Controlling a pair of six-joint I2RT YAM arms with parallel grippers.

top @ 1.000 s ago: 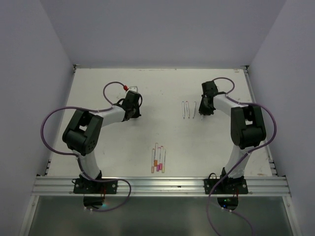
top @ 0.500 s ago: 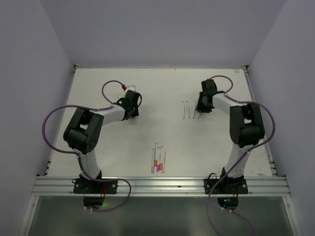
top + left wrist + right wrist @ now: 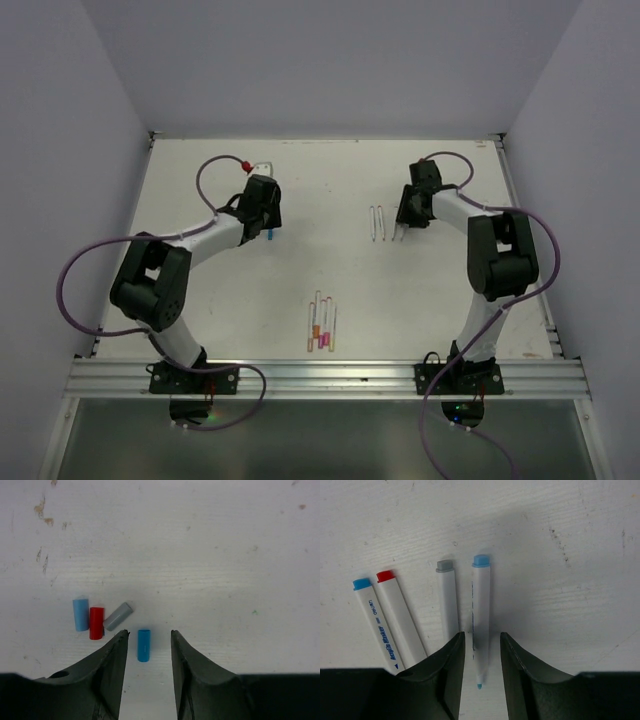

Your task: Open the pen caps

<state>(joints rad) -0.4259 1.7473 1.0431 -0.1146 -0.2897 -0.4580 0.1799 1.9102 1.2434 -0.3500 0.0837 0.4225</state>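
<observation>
Plainly open, the left gripper (image 3: 149, 634) has its jaws above a blue cap (image 3: 144, 645) on the white table (image 3: 210, 550), without touching it. A grey cap (image 3: 118, 616), a red cap (image 3: 96, 623) and a pale blue cap (image 3: 80, 614) cluster just beside it. The right gripper (image 3: 481, 636) is parted around an uncapped light-blue-ended pen (image 3: 481, 600). Beside that lie a grey-ended pen (image 3: 448, 597), a red-ended pen (image 3: 397, 615) and a blue-ended pen (image 3: 374, 625). More pens (image 3: 321, 324) lie near the arm bases.

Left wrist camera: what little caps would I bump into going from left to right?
light blue cap → red cap → grey cap → blue cap
</observation>
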